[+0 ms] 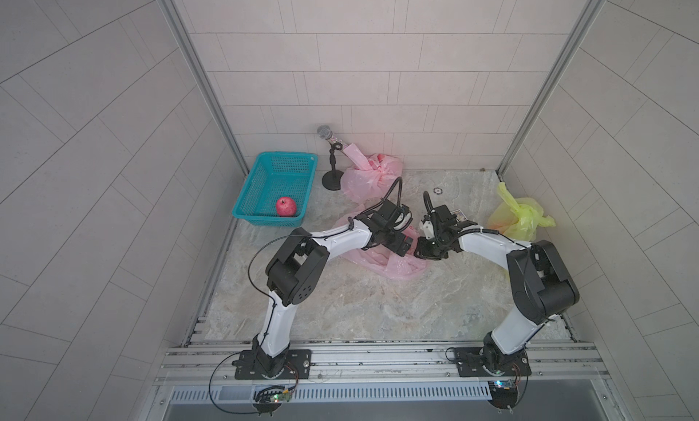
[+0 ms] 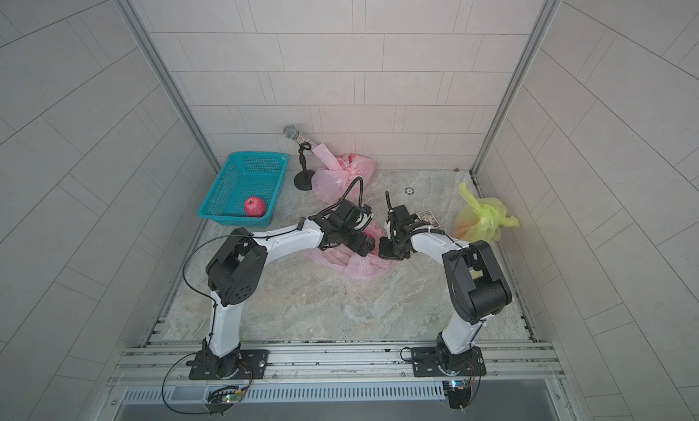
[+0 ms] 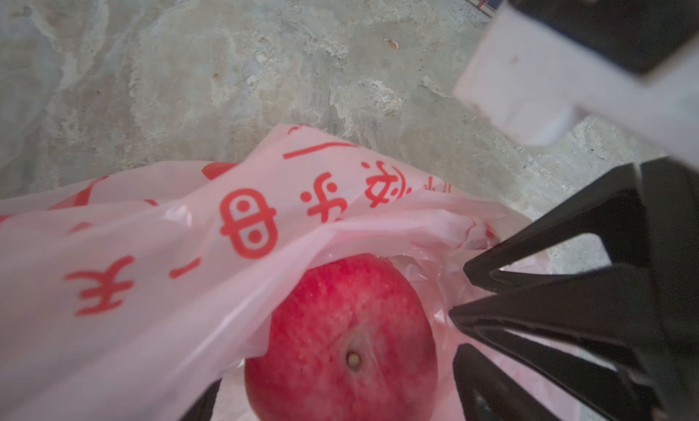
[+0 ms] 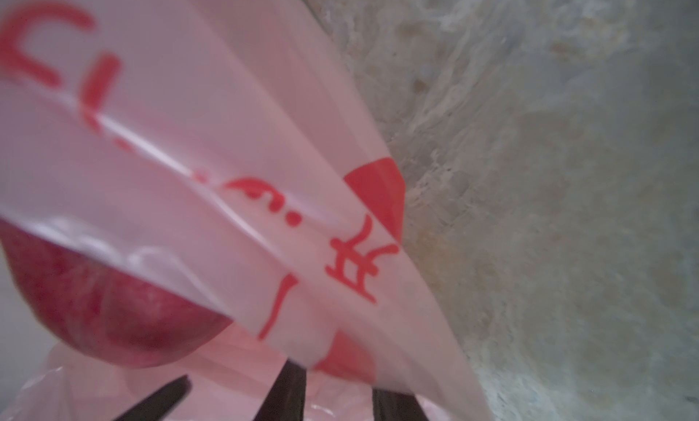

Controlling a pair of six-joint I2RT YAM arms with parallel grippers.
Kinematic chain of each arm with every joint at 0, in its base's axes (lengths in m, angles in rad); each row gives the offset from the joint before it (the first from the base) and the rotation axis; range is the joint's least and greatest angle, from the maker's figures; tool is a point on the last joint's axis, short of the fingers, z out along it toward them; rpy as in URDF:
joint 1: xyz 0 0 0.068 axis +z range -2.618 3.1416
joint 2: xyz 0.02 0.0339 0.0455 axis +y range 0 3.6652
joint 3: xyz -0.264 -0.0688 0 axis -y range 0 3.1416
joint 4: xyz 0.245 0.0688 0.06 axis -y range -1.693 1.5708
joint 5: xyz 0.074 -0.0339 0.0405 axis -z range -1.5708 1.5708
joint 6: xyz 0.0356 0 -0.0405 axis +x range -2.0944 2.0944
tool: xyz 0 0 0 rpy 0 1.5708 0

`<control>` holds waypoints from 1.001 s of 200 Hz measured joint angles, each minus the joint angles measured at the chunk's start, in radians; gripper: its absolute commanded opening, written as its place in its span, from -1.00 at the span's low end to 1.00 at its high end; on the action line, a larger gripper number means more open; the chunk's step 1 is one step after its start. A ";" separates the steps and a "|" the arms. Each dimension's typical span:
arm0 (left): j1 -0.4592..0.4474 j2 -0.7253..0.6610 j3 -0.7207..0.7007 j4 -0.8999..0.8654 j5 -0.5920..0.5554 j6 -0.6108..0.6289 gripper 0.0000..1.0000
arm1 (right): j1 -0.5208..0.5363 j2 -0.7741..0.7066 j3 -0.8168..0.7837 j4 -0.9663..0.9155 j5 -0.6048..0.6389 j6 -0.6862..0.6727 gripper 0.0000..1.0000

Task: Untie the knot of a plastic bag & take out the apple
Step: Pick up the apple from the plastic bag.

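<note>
My arms hide the middle of the pink bag (image 1: 401, 266) in both top views; a microphone stand (image 1: 333, 162), a second bag (image 1: 372, 173) and a yellow bag (image 1: 518, 218) lie behind. The wrist views show the apple (image 3: 340, 343), under a flap in the bag's mouth. My left gripper (image 1: 409, 245) is spread wide astride it; whether my right gripper (image 1: 418, 249) pinches film, I cannot tell. The basket (image 1: 249, 184) holds a red fruit (image 1: 286, 206).

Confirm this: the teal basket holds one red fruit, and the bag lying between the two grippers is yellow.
Wrong colour: that bag is pink. Both top views show the pink bag between the left gripper and right gripper; the yellow bag sits apart by the right wall. The teal basket does hold one red fruit.
</note>
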 measured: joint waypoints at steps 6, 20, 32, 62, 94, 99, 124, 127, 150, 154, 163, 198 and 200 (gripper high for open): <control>0.000 0.008 0.002 0.002 0.002 -0.003 1.00 | -0.002 0.000 0.000 0.000 -0.002 -0.001 -0.31; 0.000 0.024 0.005 0.006 0.005 -0.008 1.00 | -0.005 0.000 0.000 0.000 -0.006 -0.002 -0.31; 0.000 0.035 0.006 0.010 0.007 -0.013 0.98 | -0.008 0.000 0.000 0.000 -0.011 -0.003 -0.30; 0.000 0.048 0.007 0.029 0.008 -0.026 0.72 | -0.012 0.001 0.000 0.000 -0.018 -0.005 -0.30; 0.000 0.050 0.016 0.039 0.016 -0.031 0.40 | -0.019 0.000 -0.005 0.000 -0.024 -0.010 -0.30; 0.000 0.051 0.018 0.039 0.017 -0.032 0.38 | -0.020 0.001 -0.007 0.000 -0.026 -0.011 -0.30; 0.000 0.057 0.032 0.037 0.024 -0.034 0.29 | -0.028 0.000 -0.011 0.000 -0.031 -0.012 -0.29; 0.000 0.057 0.032 0.036 0.024 -0.034 0.29 | -0.029 0.001 -0.011 0.000 -0.031 -0.012 -0.29; 0.000 0.056 0.032 0.023 0.026 -0.034 0.24 | -0.033 0.001 -0.011 0.000 -0.035 -0.013 -0.28; 0.000 0.056 0.032 0.021 0.027 -0.034 0.23 | -0.033 0.001 -0.011 0.000 -0.036 -0.013 -0.28; 0.000 0.052 0.032 0.016 0.032 -0.033 0.22 | -0.034 0.001 -0.011 0.000 -0.037 -0.013 -0.27; 0.000 -0.007 0.031 -0.031 0.063 -0.028 0.19 | -0.034 0.001 -0.011 0.000 -0.042 -0.014 -0.27; 0.000 -0.012 0.031 -0.034 0.065 -0.028 0.19 | -0.034 0.001 -0.011 0.000 -0.042 -0.014 -0.27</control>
